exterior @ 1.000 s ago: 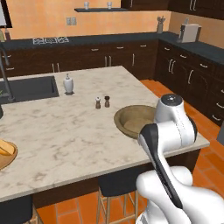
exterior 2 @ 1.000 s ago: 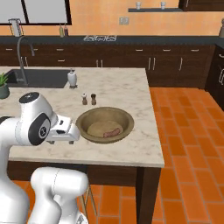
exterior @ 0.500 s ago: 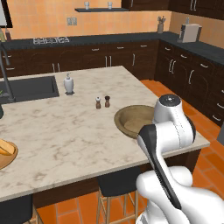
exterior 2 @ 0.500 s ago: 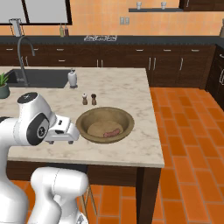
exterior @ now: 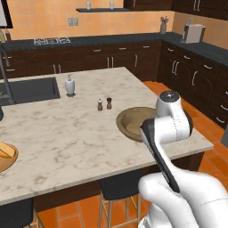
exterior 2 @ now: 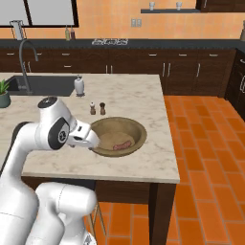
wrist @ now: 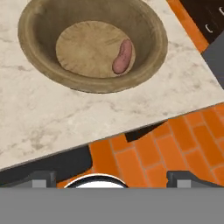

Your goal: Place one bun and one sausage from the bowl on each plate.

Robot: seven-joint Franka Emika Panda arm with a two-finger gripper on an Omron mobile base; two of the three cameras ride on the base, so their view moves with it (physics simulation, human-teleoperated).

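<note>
Apparently the job was well underway: the bowl (wrist: pixel 94 46) near the counter's (exterior 2: pixel 139 100) right-hand edge held just one pinkish sausage (wrist: pixel 122 57) on its floor, with no bun visible in it, while a tan plate (exterior: pixel 6 156) at the far left edge of the counter in the left base view carried something orange-yellow that I could not identify. The gripper (wrist: pixel 111 176) hung with its jaws spread wide and nothing between them, back from the bowl over the counter's near edge, so the remaining sausage was not yet picked up and its plate was not in sight
</note>
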